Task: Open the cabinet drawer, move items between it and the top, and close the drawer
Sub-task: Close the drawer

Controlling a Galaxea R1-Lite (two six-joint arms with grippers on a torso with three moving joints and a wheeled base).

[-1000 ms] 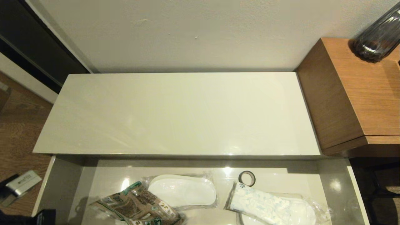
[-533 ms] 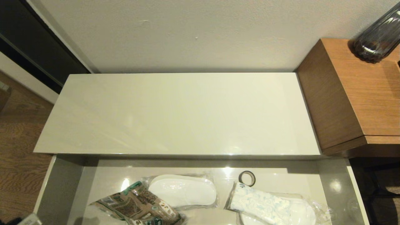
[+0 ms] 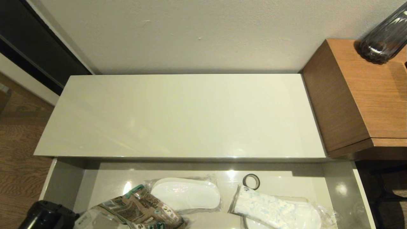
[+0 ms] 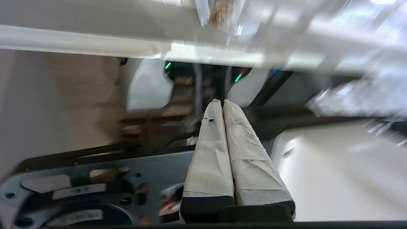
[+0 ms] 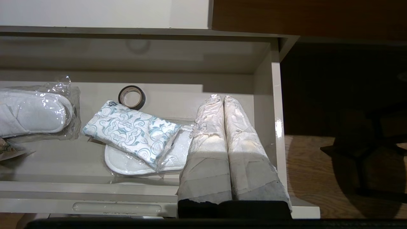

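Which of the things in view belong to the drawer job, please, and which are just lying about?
Job:
cabinet drawer, open
brown-and-green packet
white patterned pack
cabinet top

Lying about:
bagged slippers
tape ring
wooden unit
dark glass vase

One drawer [image 3: 63,181] stands open, and one slot [image 5: 117,208] shows in its front edge.

Inside it lie:
- two bagged slippers, one [image 3: 186,193] at the middle and one [image 3: 305,216] under the white pack;
- one brown-and-green packet [image 3: 140,208];
- one white pack [image 3: 265,206] with a blue pattern;
- one tape ring [image 3: 251,181].

One cream surface [image 3: 184,114] sits above the drawer, with one wooden unit [image 3: 359,95] beside it carrying one dark glass vessel [image 3: 384,35].

Two tools show, the left [image 4: 221,103] and the right [image 5: 221,98], each with two fingers pressed together.
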